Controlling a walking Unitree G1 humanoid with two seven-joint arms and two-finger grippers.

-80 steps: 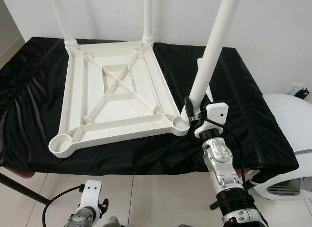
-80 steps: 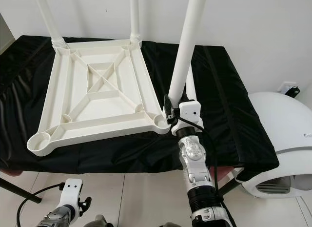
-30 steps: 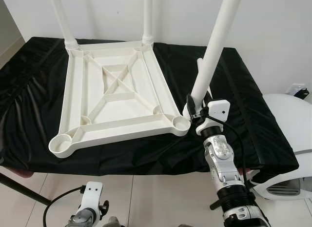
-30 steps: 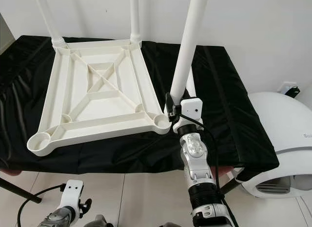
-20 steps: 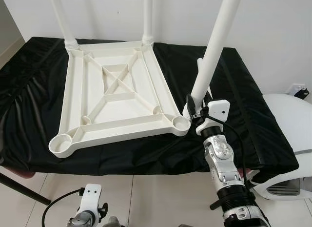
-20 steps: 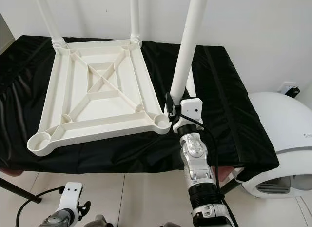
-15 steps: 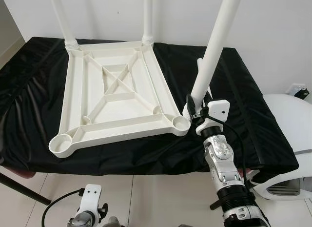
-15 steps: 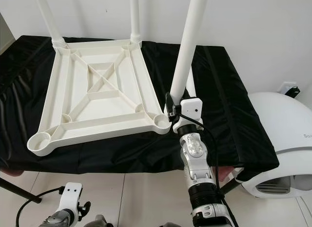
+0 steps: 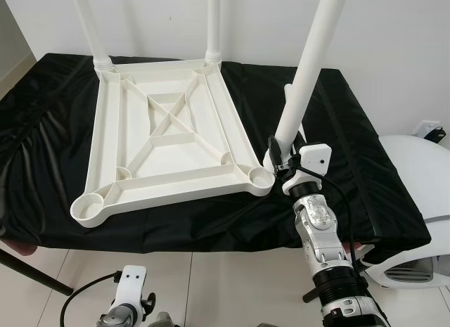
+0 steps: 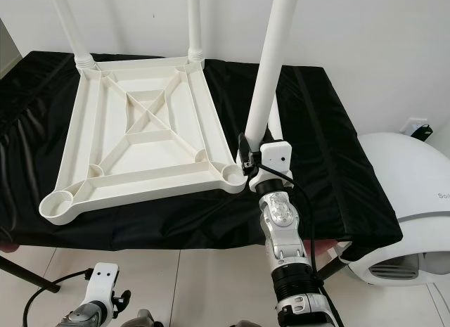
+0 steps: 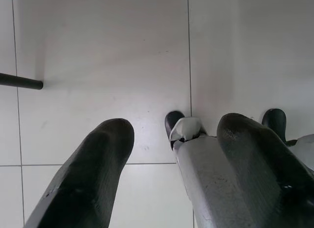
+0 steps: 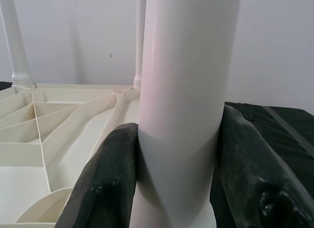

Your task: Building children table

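White leg in R gripper

**Colours: mostly white on black**

Tabletop: cream-white plastic, ribbed X pattern on underside. Table legs: plain glossy white. Table cloth: solid black, shiny creases. Right gripper: black fingers; arm silver, white camera housing. Floor: pale white tiles, thin dark grout lines. Wall: white.
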